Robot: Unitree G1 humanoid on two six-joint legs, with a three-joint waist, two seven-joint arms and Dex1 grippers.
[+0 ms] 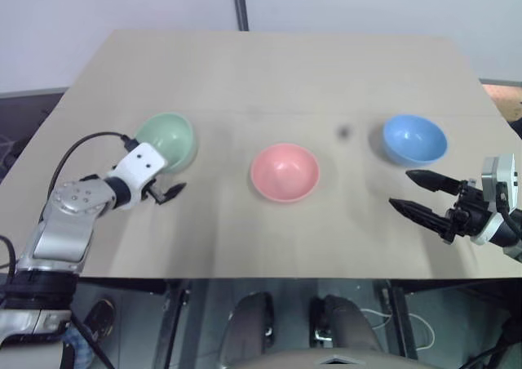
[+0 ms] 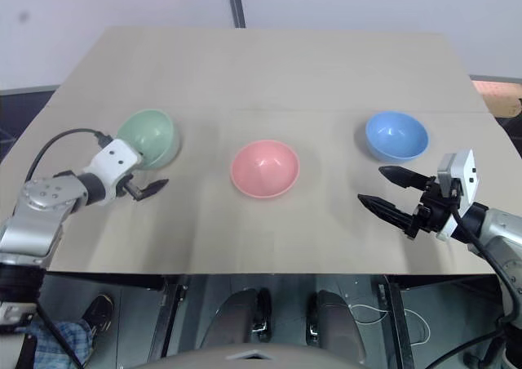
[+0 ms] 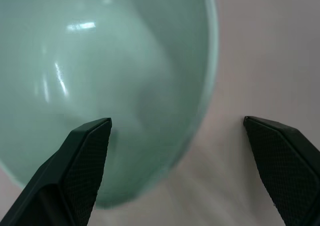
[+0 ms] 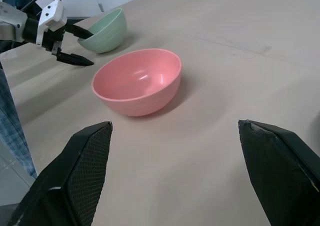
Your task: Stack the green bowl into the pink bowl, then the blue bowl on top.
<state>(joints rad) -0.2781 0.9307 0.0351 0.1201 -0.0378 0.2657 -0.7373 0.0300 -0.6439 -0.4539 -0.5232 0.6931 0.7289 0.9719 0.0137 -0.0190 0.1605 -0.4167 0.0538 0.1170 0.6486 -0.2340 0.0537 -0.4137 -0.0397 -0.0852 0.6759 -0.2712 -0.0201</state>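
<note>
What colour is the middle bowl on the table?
The small round plastic bowl is salmon pink, clearest in the right wrist view.

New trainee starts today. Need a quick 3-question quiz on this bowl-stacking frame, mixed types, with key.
1. True or false: the green bowl already sits inside the pink bowl.
2. Which bowl lies nearest the right gripper? A) green B) pink C) blue
3. Fill in: one finger of the left gripper is over the inside of the ____ bowl.

Key
1. False: all three bowls stand apart on the table.
2. C: the blue bowl.
3. Green; the rim is between the open fingers.
</note>
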